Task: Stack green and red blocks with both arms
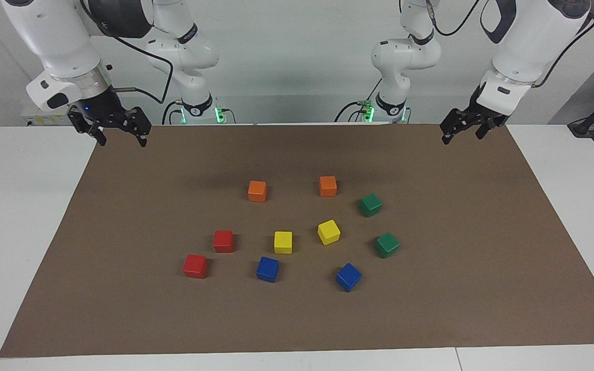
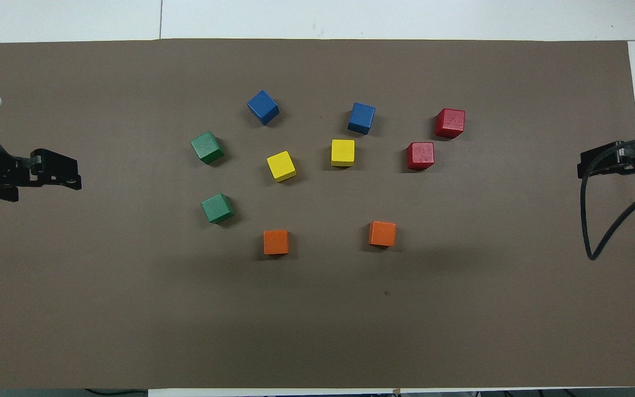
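Note:
Two green blocks lie apart on the brown mat toward the left arm's end, one nearer the robots than the other. Two red blocks sit toward the right arm's end, one nearer the robots than the other. No block rests on another. My left gripper hangs open and empty over the mat's edge at its own end. My right gripper hangs open and empty over the mat's edge at its end.
Between the green and red pairs lie two orange cubes, two yellow cubes and two blue cubes. The brown mat covers most of the white table. A black cable loops below the right gripper.

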`<state>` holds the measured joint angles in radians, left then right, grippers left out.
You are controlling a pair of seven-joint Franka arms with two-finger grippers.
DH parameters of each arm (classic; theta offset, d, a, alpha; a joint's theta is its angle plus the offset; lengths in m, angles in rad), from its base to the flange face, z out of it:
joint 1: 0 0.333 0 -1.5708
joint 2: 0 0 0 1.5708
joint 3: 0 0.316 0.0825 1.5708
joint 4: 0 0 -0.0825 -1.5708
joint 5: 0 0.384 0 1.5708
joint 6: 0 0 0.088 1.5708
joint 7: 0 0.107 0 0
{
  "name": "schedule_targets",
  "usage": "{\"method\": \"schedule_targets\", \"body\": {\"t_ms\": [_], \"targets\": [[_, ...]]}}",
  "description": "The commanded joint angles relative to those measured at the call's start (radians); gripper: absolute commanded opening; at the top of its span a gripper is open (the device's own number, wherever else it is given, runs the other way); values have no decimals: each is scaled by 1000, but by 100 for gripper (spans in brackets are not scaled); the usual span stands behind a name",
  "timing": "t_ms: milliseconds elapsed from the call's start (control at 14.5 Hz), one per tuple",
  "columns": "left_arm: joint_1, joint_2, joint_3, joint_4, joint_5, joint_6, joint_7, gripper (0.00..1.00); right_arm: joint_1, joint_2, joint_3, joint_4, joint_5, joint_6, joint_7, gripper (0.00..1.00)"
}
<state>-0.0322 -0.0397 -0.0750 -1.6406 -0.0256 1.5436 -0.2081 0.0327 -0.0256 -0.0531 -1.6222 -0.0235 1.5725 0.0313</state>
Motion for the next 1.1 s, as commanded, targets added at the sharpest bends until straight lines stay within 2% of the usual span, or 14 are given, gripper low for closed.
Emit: {"method": "schedule_targets", "body": {"t_ms": [0,1034], "targets": [[12,-11,-6,-2,1,0,4,100,-8,-5,7,2,-19,-3,-16,100],[12,-11,-6,-2,1,0,4,100,6,-23,10,-27,-24,11,-2,100]]}}
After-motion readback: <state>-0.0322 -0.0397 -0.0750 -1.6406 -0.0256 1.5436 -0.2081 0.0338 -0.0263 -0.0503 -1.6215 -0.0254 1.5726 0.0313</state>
